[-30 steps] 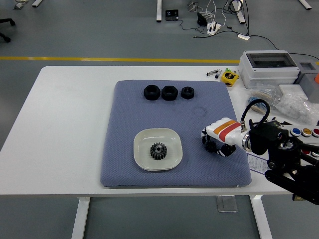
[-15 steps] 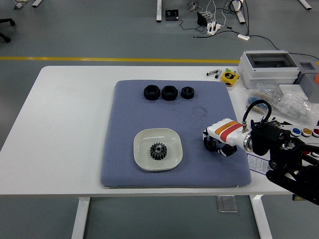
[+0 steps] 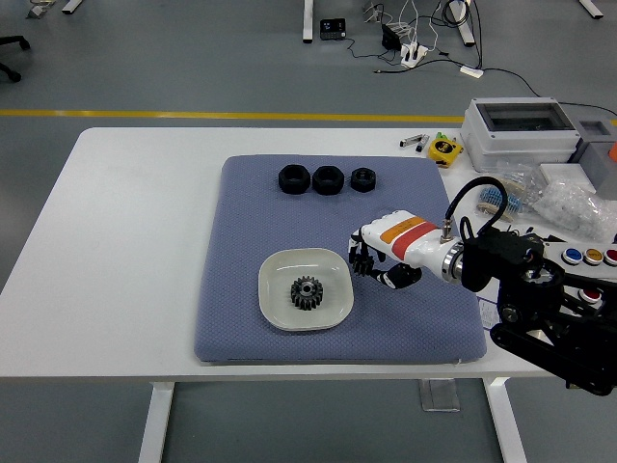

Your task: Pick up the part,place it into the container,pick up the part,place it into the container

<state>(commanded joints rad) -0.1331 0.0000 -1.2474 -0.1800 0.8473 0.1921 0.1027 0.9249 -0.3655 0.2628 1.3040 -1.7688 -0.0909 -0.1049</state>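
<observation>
Black hex nut-like parts sit in a row at far edge of blue pad; rigid, light, grip across flats. Right robot hand fingers curled, holding a small dark part, beside white dish with dark steel gear

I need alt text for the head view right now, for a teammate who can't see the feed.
The right robot hand, fingers curled around a small dark part, hovers over a blue mat just right of a white dish holding a dark gear. Three black nuts sit in a row at the mat's far edge. Boxes and clutter fill the white table's right side.
</observation>
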